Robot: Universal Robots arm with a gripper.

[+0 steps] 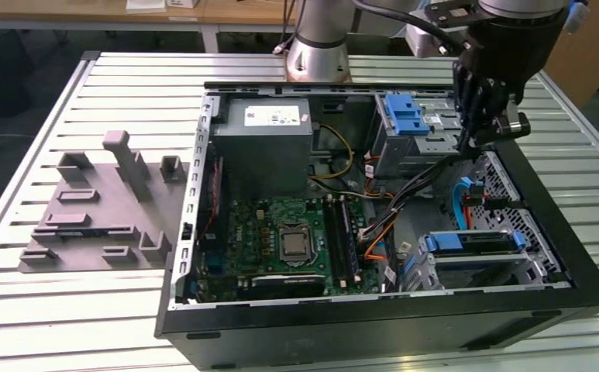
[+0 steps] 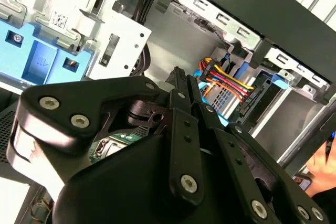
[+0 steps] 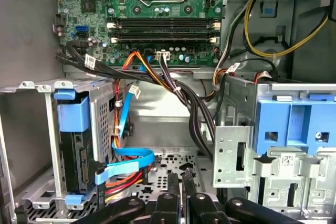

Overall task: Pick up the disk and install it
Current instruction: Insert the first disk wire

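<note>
The disk [image 1: 469, 242], a flat grey slab with smooth blue plastic rails, stands on edge in the perforated steel drive cage [image 1: 545, 262] at the computer case's [image 1: 382, 329] corner. The black gripper [image 3: 179, 174] hangs above the case, fingers together, empty.

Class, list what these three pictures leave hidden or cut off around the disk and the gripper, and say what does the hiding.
- Disk: in the first wrist view it sits end-on in its cage, whose walls hide its label.
- Circuit board: in the second wrist view the gripper covers nearly all of it.
- Drive bay with the blue latch: in the exterior view the gripper blocks the side towards that view's right.
</note>
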